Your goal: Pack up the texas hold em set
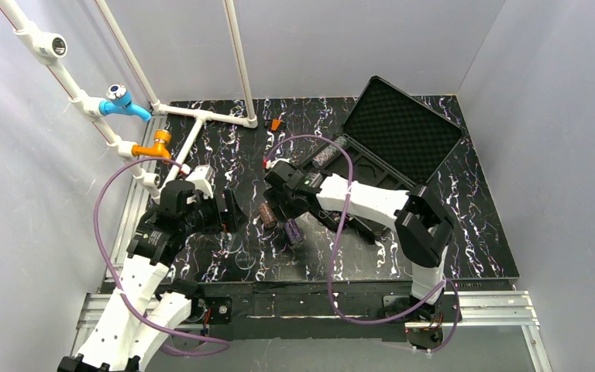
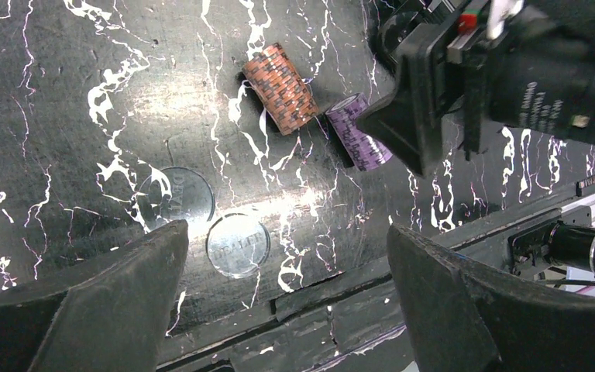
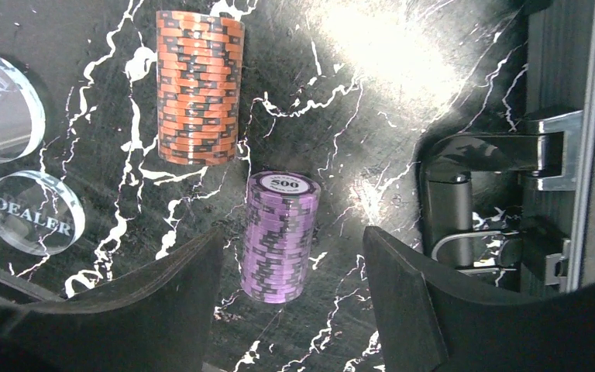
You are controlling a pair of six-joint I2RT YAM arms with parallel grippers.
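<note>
Black case (image 1: 403,132) lies open, far right of table. L gripper (image 2: 287,232) spread wide, empty, farther off. R gripper (image 3: 290,248) parted, nothing held, straddling purple chip stack (image 3: 280,225): stack on its side, long axis along the fingers, gaps both sides. Orange-brown stack (image 3: 199,85) just beyond.

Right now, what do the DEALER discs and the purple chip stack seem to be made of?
DEALER discs: likely clear acrylic, possibly glass; glossy, the marbled table shows through and the lettering looks frosted.
Purple chip stack: probably moulded plastic or clay composite; matte, striped edges, printed 500 label on the end.
</note>
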